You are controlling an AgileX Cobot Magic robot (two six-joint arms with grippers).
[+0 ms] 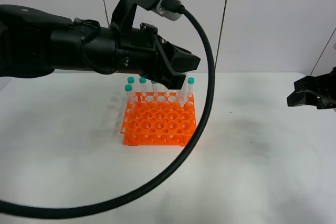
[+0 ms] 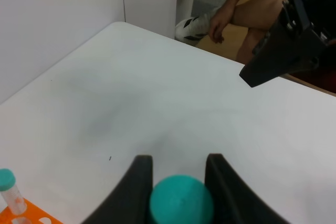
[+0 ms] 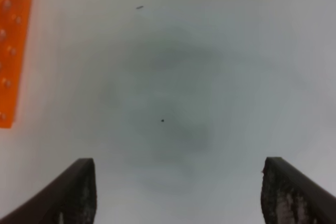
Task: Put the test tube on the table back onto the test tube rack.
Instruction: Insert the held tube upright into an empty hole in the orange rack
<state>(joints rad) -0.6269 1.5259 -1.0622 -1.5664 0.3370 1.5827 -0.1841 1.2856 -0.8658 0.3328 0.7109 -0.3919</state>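
My left fingers [image 1: 176, 78] are clenched on the test tube [image 2: 181, 200], gripping it at its teal-green cap, which fills the gap between them in the left wrist view. From the high camera they hang over the far row of the orange test tube rack [image 1: 157, 121], on the side nearest the wall. The tube's body is hidden under them, so I cannot tell whether its tip sits in a hole. Other teal-capped tubes [image 1: 129, 81] stand upright in that same far row, on either side of my grip. One racked tube [image 2: 10, 192] has pinkish marks on its wall, too blurred to read. My right fingers [image 1: 304, 97] are spread wide with nothing between them, hovering over the white bench [image 1: 262, 156], well to the right of the rack. A thick black cable [image 1: 207, 77] loops from my left wrist down across the bench.
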